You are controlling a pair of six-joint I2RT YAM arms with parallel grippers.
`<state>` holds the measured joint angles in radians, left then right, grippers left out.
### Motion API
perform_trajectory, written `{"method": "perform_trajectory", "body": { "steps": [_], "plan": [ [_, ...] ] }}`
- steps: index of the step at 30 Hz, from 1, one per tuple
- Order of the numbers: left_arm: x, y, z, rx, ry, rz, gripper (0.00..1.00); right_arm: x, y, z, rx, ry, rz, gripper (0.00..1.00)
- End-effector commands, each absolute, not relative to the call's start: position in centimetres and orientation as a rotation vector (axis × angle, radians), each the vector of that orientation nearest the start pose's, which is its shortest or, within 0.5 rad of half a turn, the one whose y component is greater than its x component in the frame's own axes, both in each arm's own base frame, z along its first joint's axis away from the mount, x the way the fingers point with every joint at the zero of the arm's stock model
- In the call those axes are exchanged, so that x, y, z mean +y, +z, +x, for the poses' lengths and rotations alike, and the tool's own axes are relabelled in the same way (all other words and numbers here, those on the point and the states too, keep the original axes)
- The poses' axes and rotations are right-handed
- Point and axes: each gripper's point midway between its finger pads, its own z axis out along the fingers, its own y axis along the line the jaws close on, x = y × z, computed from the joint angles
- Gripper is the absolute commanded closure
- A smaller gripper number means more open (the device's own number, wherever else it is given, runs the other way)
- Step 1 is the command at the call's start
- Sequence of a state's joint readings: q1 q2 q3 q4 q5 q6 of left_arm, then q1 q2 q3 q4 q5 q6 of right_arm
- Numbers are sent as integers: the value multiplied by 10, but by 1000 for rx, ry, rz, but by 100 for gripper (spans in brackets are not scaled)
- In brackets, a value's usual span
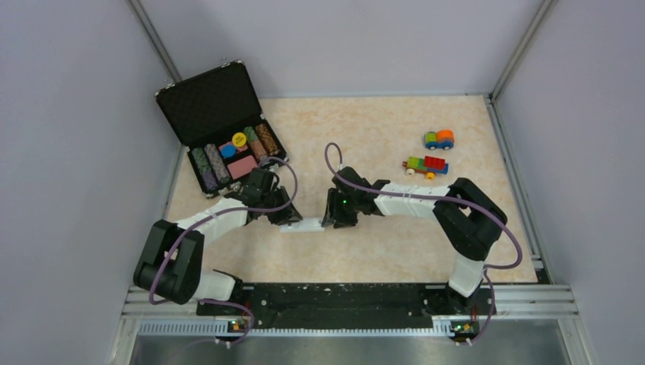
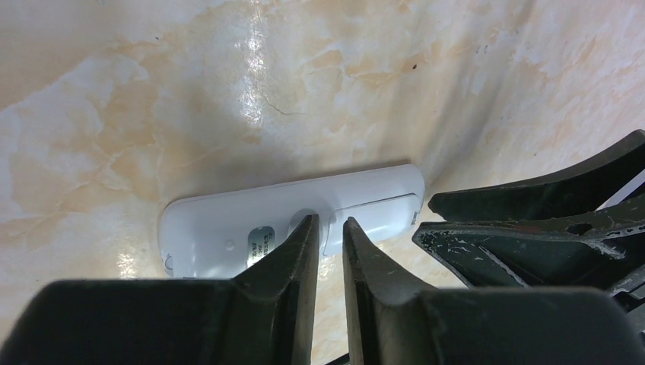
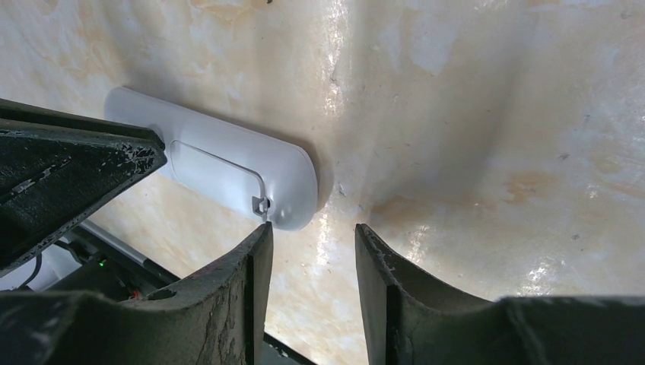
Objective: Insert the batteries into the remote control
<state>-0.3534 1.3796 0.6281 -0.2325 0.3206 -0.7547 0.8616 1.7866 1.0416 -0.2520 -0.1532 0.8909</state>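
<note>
**Now both claws sit at the remote**

Here the white remote (image 1: 303, 225) lies flat on the table (image 1: 380, 129), about midway between the left and right edges and somewhat closer to the near edge than the far one. It is face down. Its smooth back is up, with a small grey label and the battery cover (image 3: 217, 169) seated in place, the cover's latch at the end towards the right arm.

The left claw (image 1: 285, 217) hangs over the remote's middle. Its fingers are drawn almost together, with only a thin slit between them and nothing in it. Whether the tips touch the remote's back is hard to tell from the wrist view.

The right claw (image 1: 335, 217) is at the remote's right end, fingers parted and holding nothing. The rounded end of the remote lies just beside its left fingertip (image 3: 262, 232).

A black case (image 1: 220, 125) stands open in the far left corner with coloured chips in its tray. Two toy cars (image 1: 439, 139) sit towards the far right, well apart from the claws.
</note>
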Motion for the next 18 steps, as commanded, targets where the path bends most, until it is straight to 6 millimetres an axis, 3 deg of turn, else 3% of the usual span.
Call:
{"method": "perform_trajectory", "body": {
  "steps": [1, 18],
  "plan": [
    [-172, 23, 230, 2758, -734, -404, 77, 361, 53, 232, 2706, 835, -50, 57],
    [-174, 27, 231, 2745, -751, -396, 80, 371, 51, 239, 2691, 842, -63, 57]
  ]
}}
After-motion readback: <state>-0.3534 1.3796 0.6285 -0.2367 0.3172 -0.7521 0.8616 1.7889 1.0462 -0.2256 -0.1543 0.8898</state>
